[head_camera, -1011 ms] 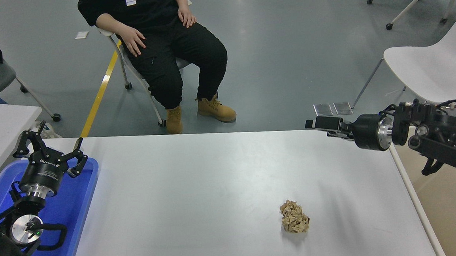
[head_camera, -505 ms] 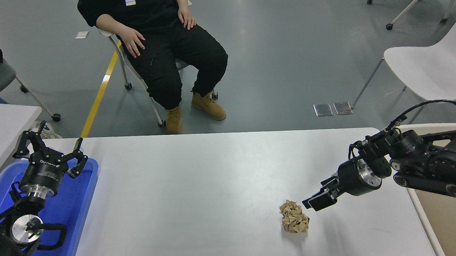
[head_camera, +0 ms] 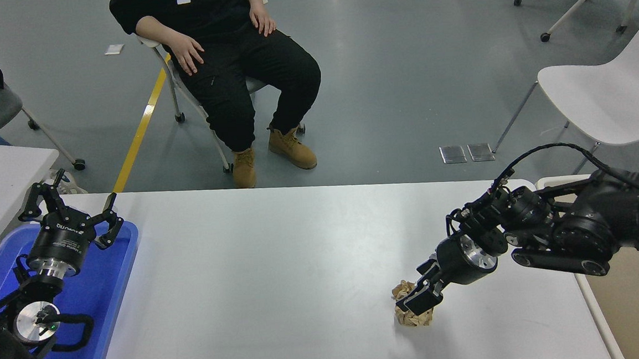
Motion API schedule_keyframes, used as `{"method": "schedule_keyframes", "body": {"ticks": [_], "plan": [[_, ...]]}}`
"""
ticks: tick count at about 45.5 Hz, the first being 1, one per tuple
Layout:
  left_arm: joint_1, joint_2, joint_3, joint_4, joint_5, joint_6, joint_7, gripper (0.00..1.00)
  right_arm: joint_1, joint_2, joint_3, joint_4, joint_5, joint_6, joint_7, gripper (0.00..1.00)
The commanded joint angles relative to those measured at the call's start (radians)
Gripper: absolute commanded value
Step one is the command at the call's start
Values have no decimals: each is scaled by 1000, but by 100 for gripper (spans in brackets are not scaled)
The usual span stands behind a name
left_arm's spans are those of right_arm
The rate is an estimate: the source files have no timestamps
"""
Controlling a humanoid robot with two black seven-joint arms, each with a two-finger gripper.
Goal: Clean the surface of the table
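The table surface [head_camera: 280,259] is a wide glossy white top. A crumpled brown paper ball [head_camera: 417,319] lies on it at the front right. My right gripper [head_camera: 416,302] comes in from the right edge, tilted down, and sits on the ball, open, with its jaws on either side of it and covering its middle. My left gripper [head_camera: 71,204] is parked at the lower left over a blue tray [head_camera: 112,281], open and empty.
A beige bin [head_camera: 638,310] stands off the table's right edge, under my right arm. A person [head_camera: 234,57] sits on a chair beyond the far edge. A white chair [head_camera: 608,95] is at the far right, a smaller white table [head_camera: 2,165] at the left.
My right arm has swung from high over the far right corner down and left to the paper ball. The person has pulled one foot back. The left arm has not moved.
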Motion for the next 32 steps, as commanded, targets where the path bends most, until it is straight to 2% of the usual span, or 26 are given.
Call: {"method": "schedule_keyframes", "body": {"ticks": [1,15,32], "plan": [[0,-1,1,0,0,0,0,100,-56,10,7,-37,0,-10,-1,98],[0,-1,0,0,0,0,0,100,-128,34,9,-142,0,-88,-1,98],[0,1,0,0,0,0,0,100,-168,69,9,-160,0,-94,-1,98]]}}
